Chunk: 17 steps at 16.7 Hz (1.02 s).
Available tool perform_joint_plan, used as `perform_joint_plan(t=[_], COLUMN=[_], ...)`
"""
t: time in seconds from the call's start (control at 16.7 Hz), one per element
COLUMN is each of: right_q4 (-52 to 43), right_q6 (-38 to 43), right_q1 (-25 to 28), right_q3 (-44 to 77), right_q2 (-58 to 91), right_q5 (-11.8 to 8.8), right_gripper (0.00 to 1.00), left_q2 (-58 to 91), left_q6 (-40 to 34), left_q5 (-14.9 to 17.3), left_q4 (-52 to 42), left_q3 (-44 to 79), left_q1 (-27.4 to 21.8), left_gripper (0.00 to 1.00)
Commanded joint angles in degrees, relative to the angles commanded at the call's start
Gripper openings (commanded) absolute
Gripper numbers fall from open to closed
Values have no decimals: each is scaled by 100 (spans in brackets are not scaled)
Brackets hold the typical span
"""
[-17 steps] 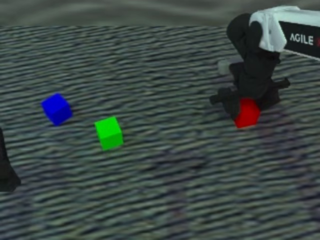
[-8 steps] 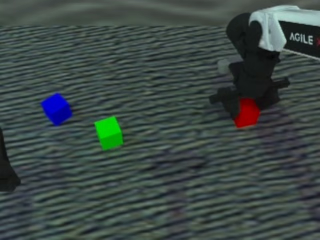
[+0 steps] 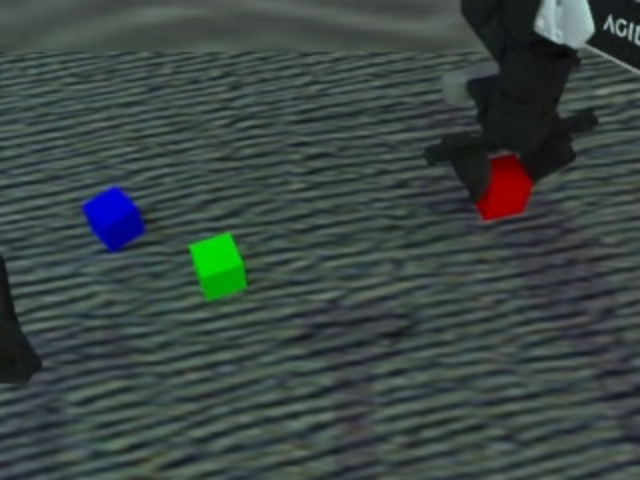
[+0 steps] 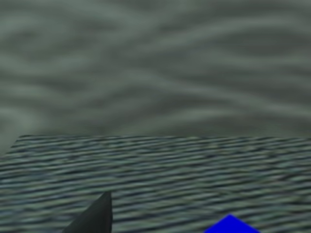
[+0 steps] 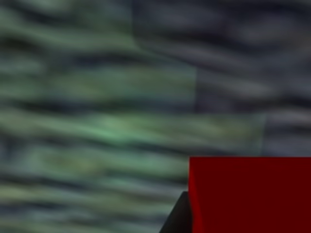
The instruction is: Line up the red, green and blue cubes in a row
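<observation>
From above, my right gripper (image 3: 503,182) was at the far right part of the table, and it was pinching the small bright red plain cube (image 3: 504,187) between its two black fingers. The red cube seemed to be lifted off the grey-green rippled table surface (image 3: 330,380), because a soft shadow lay on the table below and to the right of it, apart from the cube itself. The small bright green plain cube (image 3: 218,265) rested on the table left of the middle, well apart from the red one. The small deep blue plain cube (image 3: 113,217) rested near it, further to the left and a little further back; these two cubes did not touch. My left arm (image 3: 12,345) was parked at the left edge, where only a dark part of it showed, so I cannot tell from this view how its fingers stood.

Next, in the left wrist view, one dark pointed fingertip (image 4: 97,218) of my left gripper showed at the edge of the picture, and one corner of the blue cube (image 4: 231,224) showed near it, not touching. The table stretched away to its far edge. Only one finger was visible, so I cannot tell if this gripper was spread or pressed together.

Finally, in the right wrist view, the red cube (image 5: 250,194) filled one corner, very close, with a dark finger (image 5: 179,216) pressed against its side. Behind it was only the blurred table.
</observation>
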Motion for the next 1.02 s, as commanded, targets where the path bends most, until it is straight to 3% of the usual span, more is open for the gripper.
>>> perform_joint_plan(t=[0.3, 0.48, 1.02], right_q4=[-17, -151, -1046], right_q6=[21, 409, 3812], right_q1=[-18, 292, 2499], right_q3=[21, 270, 1700], right_q2=[9, 132, 782], right_q5=[-2, 10, 84], right_gripper=[0, 0, 0], left_q2=[0, 0, 0], left_q6=[0, 0, 0], left_q5=[0, 0, 0], left_q4=[0, 0, 0], left_q3=[0, 0, 0], left_q1=[0, 0, 0], left_gripper=[100, 100, 100])
